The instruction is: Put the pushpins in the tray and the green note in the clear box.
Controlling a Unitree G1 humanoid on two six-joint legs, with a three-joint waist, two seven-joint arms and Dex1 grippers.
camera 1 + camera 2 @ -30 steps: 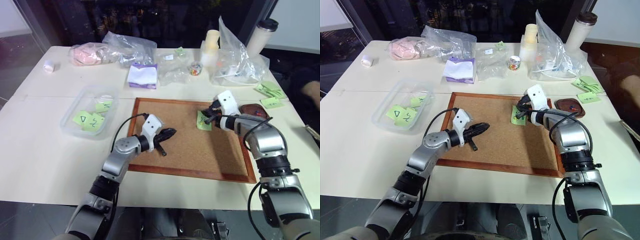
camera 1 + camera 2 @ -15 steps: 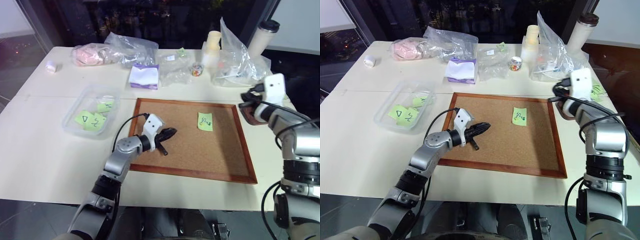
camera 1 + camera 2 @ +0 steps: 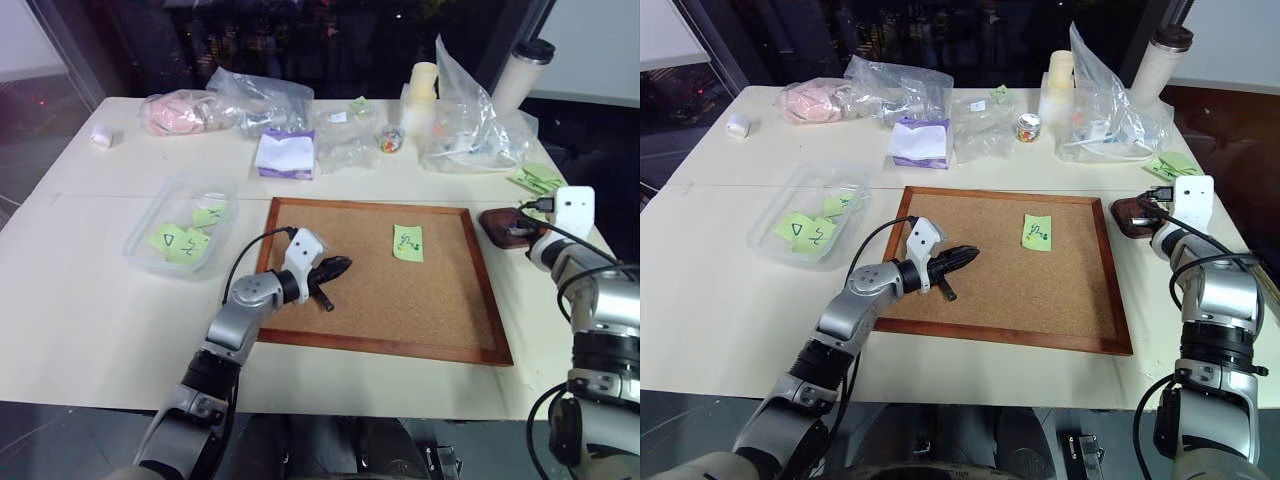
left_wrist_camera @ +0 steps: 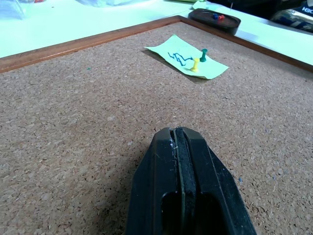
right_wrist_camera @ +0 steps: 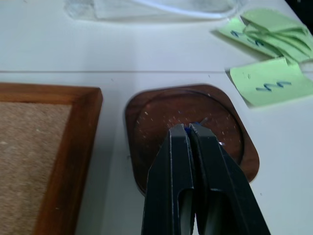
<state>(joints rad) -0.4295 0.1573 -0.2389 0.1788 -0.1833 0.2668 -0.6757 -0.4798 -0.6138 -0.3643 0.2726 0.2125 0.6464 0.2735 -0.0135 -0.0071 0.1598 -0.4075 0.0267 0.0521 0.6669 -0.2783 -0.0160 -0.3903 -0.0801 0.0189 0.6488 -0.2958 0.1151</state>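
1. Pushpins: a yellow pin and a green pin stand in the green note, which lies flat on the corkboard in its far right part, blue scribble up.
2. Tray sits on the table just beside the corkboard's far right corner. The left wrist view shows a red and a blue pin lying in it.
3. Right claw hovers over the tray, fingers pressed together. A speck of blue shows at the tips, possibly a pin; too small to confirm.
4. Left claw is closed with nothing in it, low over the corkboard's near left part, pointing toward the green note and well apart from it.
5. Clear box stands on the table off the corkboard's left edge, holding several green notes, one marked with a triangle.
6. More green notes are heaped near the table's right edge, beyond the tray.
7. Clear plastic bags line the far edge.
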